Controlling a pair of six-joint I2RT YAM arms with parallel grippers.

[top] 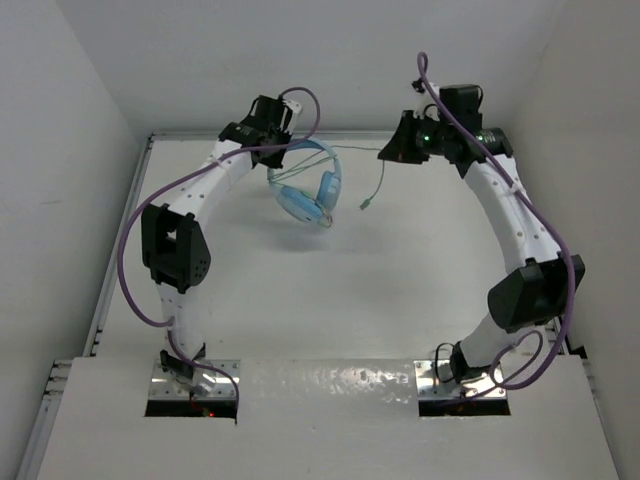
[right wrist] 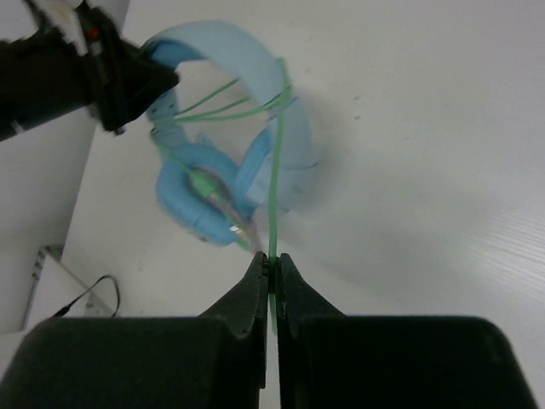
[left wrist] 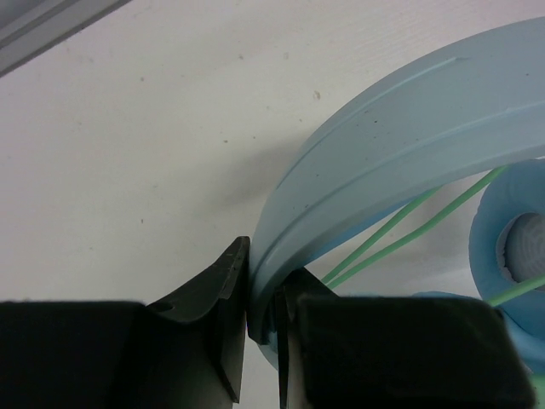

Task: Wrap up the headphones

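The light blue headphones (top: 308,193) are held above the white table at the back middle. My left gripper (top: 283,152) is shut on the headband (left wrist: 383,145), which is clamped between its fingers (left wrist: 260,274). Pale green cable (left wrist: 400,230) runs in loops across the headband, past an ear cup (left wrist: 511,247). My right gripper (top: 386,153) is to the right of the headphones and shut on the cable (right wrist: 274,170), pulled taut from the headband (right wrist: 247,60) to its fingertips (right wrist: 271,264). The loose cable end with the plug (top: 366,205) hangs below it.
White walls close the table at the back and on both sides, with a metal rail (top: 112,270) along the left edge. Thick purple arm cables (top: 135,250) loop beside both arms. A thin black wire (right wrist: 98,294) lies at the table's edge.
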